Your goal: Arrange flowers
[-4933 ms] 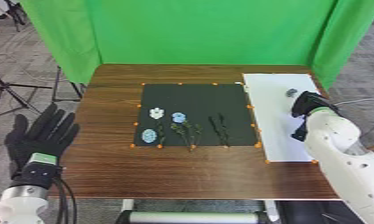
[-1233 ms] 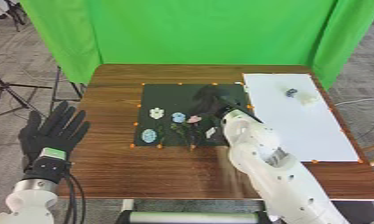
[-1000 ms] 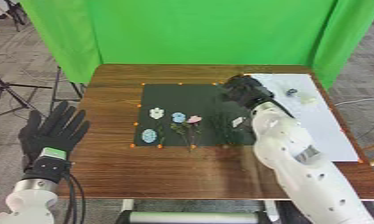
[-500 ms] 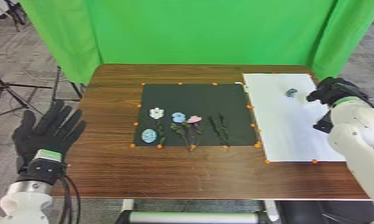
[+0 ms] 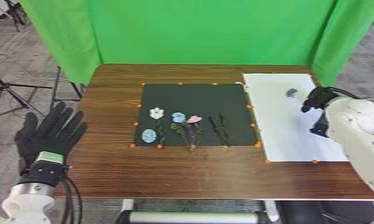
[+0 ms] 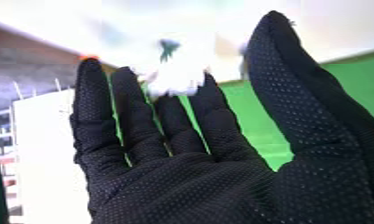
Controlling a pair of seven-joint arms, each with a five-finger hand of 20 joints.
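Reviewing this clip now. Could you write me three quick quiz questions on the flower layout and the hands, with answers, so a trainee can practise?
1. Which blossom lies farthest right on the black mat? A) white flower; B) blue flower; C) pink flower.
2. True or false: the left robot hand has its fingers straight.
3. Fill in the colour: the right robot hand is over the ____ sheet.

Key: 1 C; 2 true; 3 white.
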